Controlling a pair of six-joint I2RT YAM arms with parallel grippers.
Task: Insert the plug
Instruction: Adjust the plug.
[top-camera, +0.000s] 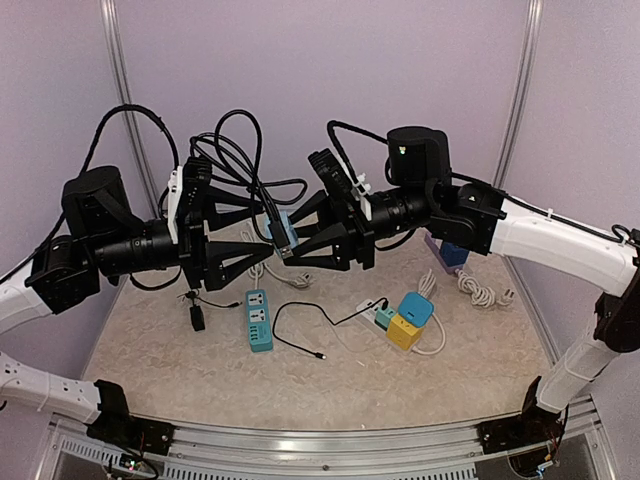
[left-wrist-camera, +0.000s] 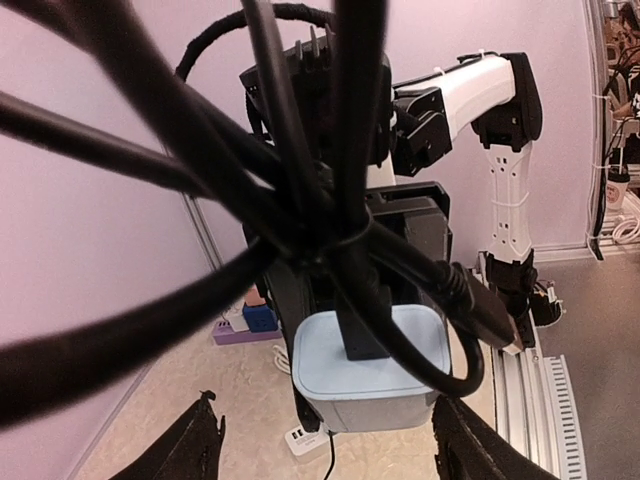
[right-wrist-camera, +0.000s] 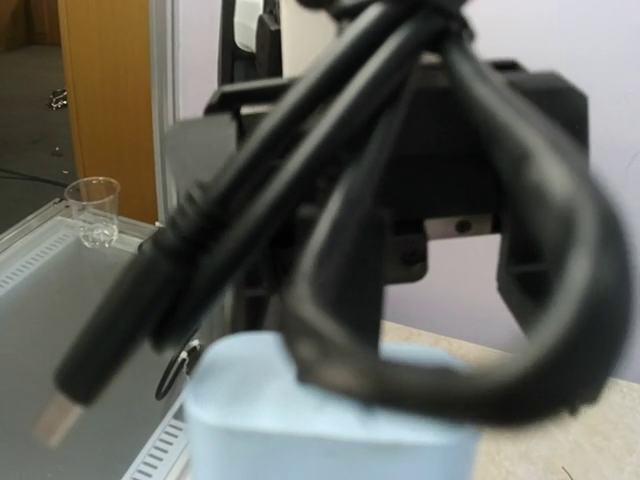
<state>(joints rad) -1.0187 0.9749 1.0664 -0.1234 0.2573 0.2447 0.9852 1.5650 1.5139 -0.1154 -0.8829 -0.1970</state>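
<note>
Pale blue plastic socket block (top-camera: 283, 232) hangs in the air above the middle of the beige speckled tabletop (top-camera: 170, 350), between the two arms. We find a black rectangular plug (left-wrist-camera: 358, 335) standing in one face of it. A tied bundle of thick black cable (top-camera: 238, 150) loops away toward the far wall. One loose, metal-tipped cable end (left-wrist-camera: 503, 322) dangles just beside the block. Whether the plug is pushed fully home we cannot tell, as the cable hides the joint.

The right gripper (top-camera: 296, 238) is closed narrowly on the block from the right and carries it. The left gripper (top-camera: 262, 236) faces it from the left, jaws spread wide, touching nothing that we can see.

We judge the step in hand to be seating the plug. To do it well, the left jaws should take the plug body itself, not the cable loops. They should then press straight along the pins while the right arm braces the block. The bundle crowds both wrist views, so alignment is best checked from above. A slanted push risks levering the block out of the right grip.
</note>
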